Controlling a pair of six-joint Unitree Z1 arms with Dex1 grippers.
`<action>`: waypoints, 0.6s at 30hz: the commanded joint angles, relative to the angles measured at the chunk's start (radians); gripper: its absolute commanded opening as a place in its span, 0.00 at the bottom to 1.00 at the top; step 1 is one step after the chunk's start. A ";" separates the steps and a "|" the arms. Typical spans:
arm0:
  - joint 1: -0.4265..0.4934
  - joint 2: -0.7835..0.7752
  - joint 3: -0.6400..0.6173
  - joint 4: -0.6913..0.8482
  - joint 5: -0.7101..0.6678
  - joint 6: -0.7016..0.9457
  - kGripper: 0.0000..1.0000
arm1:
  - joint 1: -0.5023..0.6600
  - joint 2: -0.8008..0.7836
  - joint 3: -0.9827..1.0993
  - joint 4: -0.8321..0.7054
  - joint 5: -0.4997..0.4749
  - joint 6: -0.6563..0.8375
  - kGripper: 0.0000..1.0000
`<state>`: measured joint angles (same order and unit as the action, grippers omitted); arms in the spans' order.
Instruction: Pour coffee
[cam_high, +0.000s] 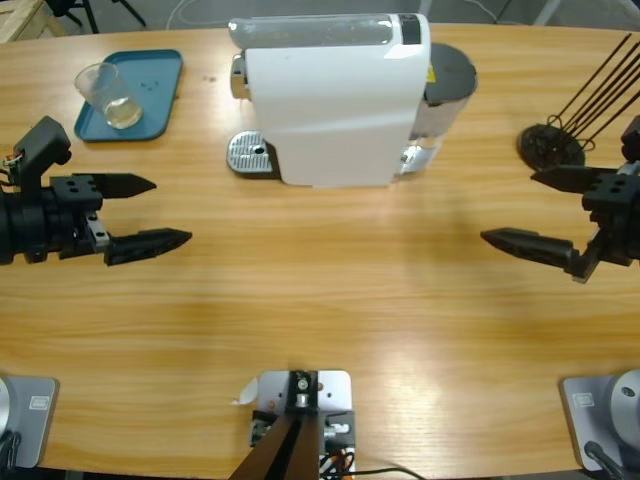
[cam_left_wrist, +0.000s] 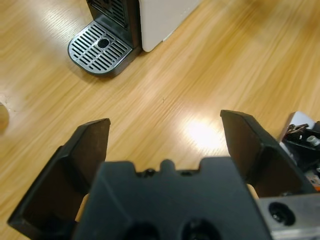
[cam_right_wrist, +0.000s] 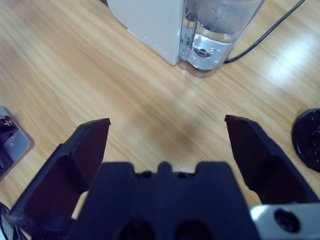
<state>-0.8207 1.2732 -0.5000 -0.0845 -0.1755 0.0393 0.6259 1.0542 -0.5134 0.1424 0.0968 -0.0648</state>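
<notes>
White coffee machine (cam_high: 335, 105) standing at far middle of wooden table (cam_high: 330, 300), grey drip tray (cam_high: 250, 153) at its left foot, clear water tank (cam_high: 440, 95) at its right end with dark lid. Blue tray (cam_high: 150, 75) at far left; clear plastic cup (cam_high: 108, 95) upright on its left part, holding shallow layer of pale yellowish coffee (cam_high: 122, 115). Cup well apart from drip tray and from both arms. Black round stand (cam_high: 550, 145) with thin dark rods at far right. Left gripper (cam_high: 150, 212) entering from left edge, jaws spread wide and gripping nothing, pointing right over bare wood, nearer than blue tray. Left wrist view: slotted drip tray (cam_left_wrist: 100, 47) ahead of jaws at upper left, white machine body (cam_left_wrist: 165, 17) beside it, nothing between jaws. Right gripper (cam_high: 515, 208) entering from right edge, jaws likewise wide apart and empty, pointing left over bare wood. Right wrist view: water tank (cam_right_wrist: 215, 30) with water in it ahead of jaws, black cable (cam_right_wrist: 265, 35) trailing off behind it, edge of black stand (cam_right_wrist: 307, 140) at right.
</notes>
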 joint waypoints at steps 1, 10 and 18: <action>-0.034 -0.007 0.021 -0.028 0.184 0.025 0.95 | 0.009 0.036 0.017 -0.001 0.012 0.010 1.00; -0.102 -0.085 0.047 -0.024 0.267 -0.005 0.95 | 0.009 0.036 0.018 -0.001 0.011 0.010 1.00; -0.103 -0.009 0.046 -0.032 0.264 -0.030 0.96 | 0.009 0.038 0.019 -0.001 0.011 0.010 1.00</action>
<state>-0.9141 1.2193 -0.4839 -0.0997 0.0775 0.0232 0.6259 1.0611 -0.5134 0.1424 0.0967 -0.0648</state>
